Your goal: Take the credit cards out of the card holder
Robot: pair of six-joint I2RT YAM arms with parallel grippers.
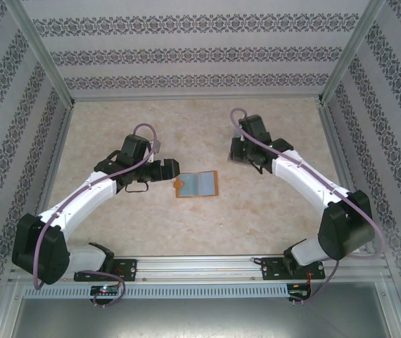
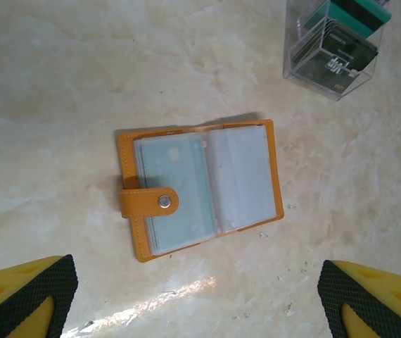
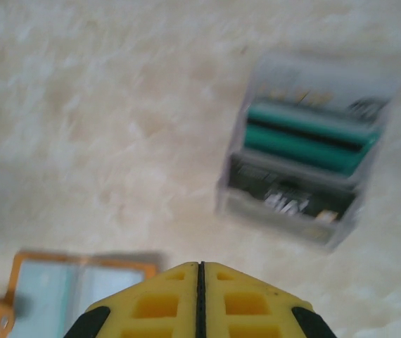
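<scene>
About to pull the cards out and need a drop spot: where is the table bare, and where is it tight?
Bare: the wide strip between the card holder and the near rail, and the far table toward the back wall. Crowded: the left gripper at the holder's left edge, the clear box and right gripper to its far right.

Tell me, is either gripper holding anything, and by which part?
Nothing is held. The left gripper is spread wide, clear of the card holder; the right gripper has its fingers shut on nothing.
</scene>
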